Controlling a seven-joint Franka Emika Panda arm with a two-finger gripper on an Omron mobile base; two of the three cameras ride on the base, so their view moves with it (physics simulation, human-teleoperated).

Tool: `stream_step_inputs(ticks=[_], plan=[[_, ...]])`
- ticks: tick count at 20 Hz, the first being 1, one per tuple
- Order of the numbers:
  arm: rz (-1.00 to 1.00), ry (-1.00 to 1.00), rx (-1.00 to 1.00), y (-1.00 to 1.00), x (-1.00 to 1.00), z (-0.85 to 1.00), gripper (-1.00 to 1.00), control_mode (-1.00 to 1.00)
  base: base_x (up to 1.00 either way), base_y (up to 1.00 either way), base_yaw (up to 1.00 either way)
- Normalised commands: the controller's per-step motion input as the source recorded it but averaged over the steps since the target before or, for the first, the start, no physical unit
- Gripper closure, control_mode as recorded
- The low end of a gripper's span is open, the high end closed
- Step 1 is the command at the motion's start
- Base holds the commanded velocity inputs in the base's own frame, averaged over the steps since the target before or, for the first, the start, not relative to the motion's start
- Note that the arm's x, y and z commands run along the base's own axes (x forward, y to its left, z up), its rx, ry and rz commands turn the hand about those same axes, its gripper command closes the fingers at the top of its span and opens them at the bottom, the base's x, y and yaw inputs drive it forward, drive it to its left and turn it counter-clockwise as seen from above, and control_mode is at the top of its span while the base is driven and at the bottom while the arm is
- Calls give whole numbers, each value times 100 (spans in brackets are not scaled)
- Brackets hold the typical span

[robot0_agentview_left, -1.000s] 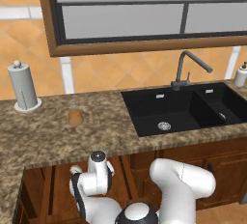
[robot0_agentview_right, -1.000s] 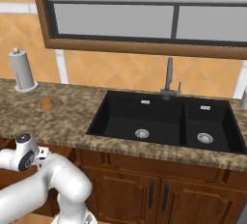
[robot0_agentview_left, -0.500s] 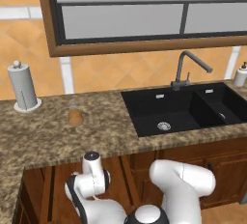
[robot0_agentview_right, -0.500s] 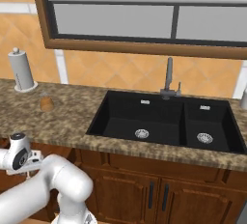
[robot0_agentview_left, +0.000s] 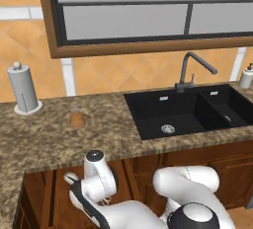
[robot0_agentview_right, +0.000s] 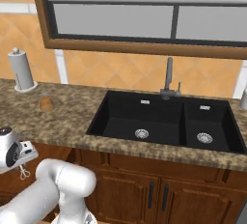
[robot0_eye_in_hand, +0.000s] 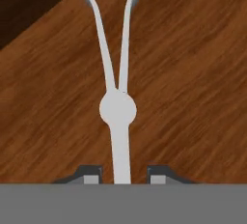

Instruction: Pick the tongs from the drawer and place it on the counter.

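Hand view: your gripper (robot0_eye_in_hand: 123, 175) stands closed, tongs (robot0_eye_in_hand: 117, 107) between its tips | drawer (robot0_eye_in_hand: 193, 73) floor beyond | wrist sits higher than before.

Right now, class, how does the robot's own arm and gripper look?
The arm is made of rounded glossy white segments with dark joint caps and a dark band along one link. The gripper ends in two small dark, blocky fingertips with paler grey pads.
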Motion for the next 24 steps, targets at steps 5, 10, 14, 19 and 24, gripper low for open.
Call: stream_step_inputs(ticks=[5,10,14,19,24], plan=[[29,-25,0,0,-47,100,100,-100,0,0,0],[13,-11,0,0,13,100,100,-100,0,0,0],[4,-6,0,-7,68,100,100,-100,0,0,0],[0,0,0,-26,82,98,100,-100,0,0,0],[0,1,-1,-21,85,24,100,-100,0,0,0]])
